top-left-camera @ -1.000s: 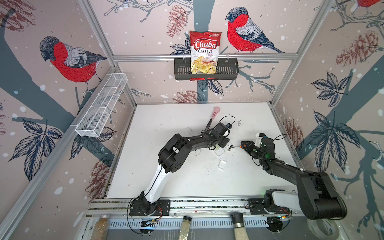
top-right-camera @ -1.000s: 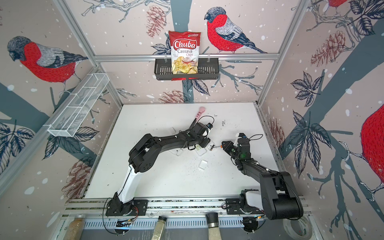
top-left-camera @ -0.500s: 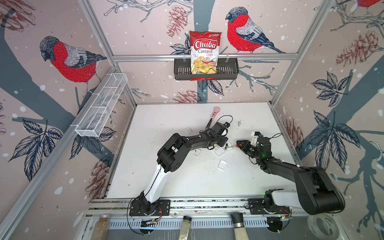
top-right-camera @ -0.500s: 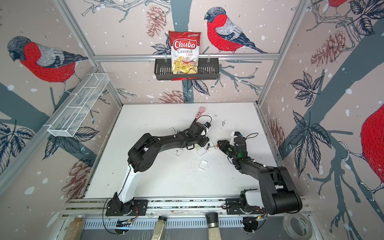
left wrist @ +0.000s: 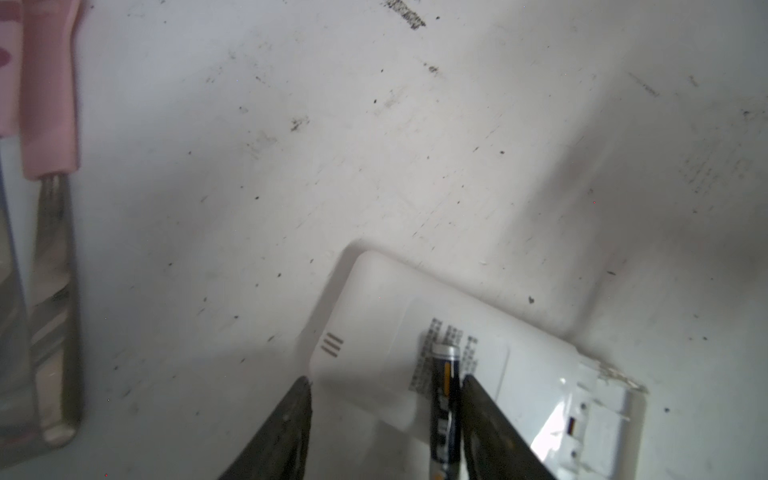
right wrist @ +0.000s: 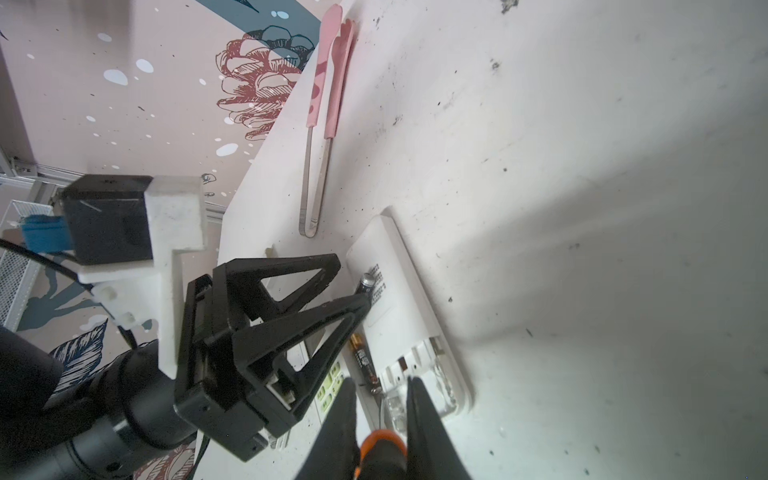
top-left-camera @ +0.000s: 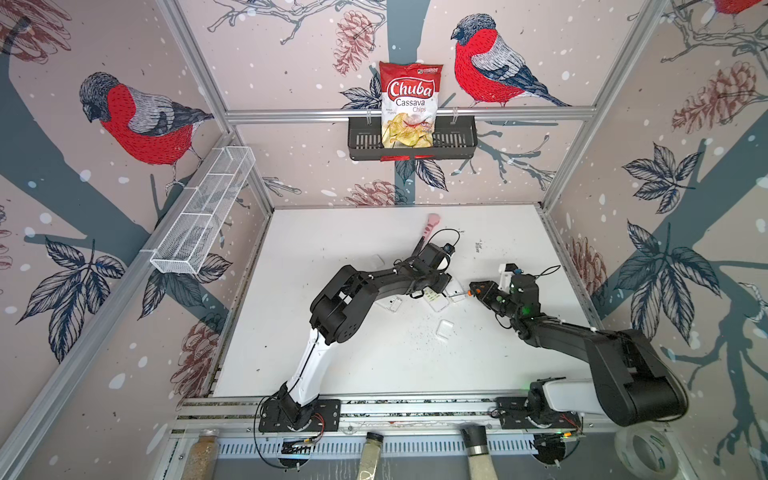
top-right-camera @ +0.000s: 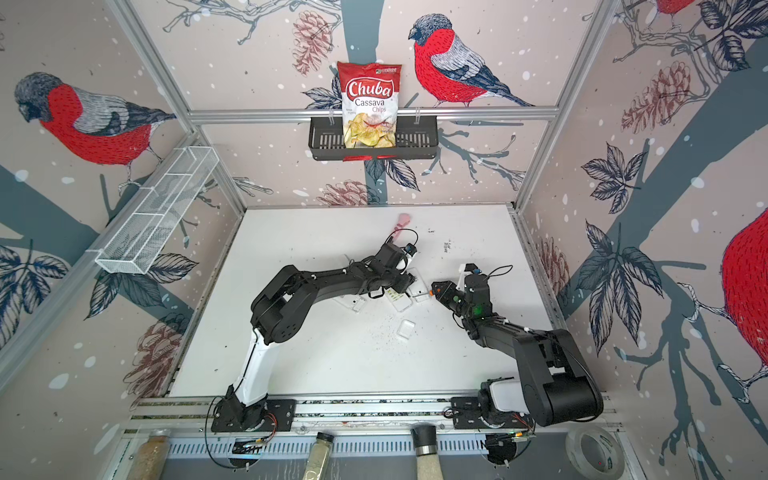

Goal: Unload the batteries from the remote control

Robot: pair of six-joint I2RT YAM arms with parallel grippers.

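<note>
L wrist cam: left end effector (left wrist: 386,379) half-wide over white remote (left wrist: 365,316), battery (left wrist: 444,395) against one finger, unclamped. R wrist cam: right end effector (right wrist: 380,380) closed on screwdriver (right wrist: 380,446), tip at remote's open bay. Top views: battery hidden.

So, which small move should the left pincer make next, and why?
Probably close the left pincer on the battery. It sits between the open fingers, close against one and well apart from the other, over the white remote, so it does not look gripped yet.
</note>
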